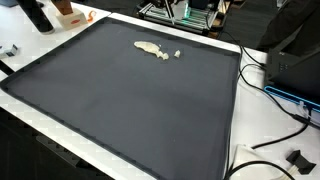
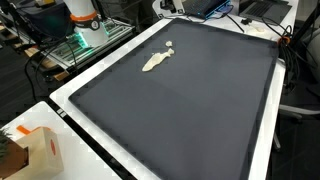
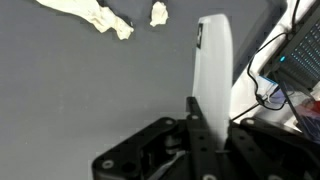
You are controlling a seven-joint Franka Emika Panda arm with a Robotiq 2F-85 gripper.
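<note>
White flat strip, rounded tip, standing upright, pinched in claw

Ahead of your gripper, leftward, a scrap and a bit lie on the mat; cables lie rightward.

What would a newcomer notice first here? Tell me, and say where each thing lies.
First the big dark mat that fills both exterior views. Near one edge of it lies a pale crumpled scrap with a small crumb beside it. In the wrist view a white blade rises from the pincer; whether it is gripped is unclear.
</note>
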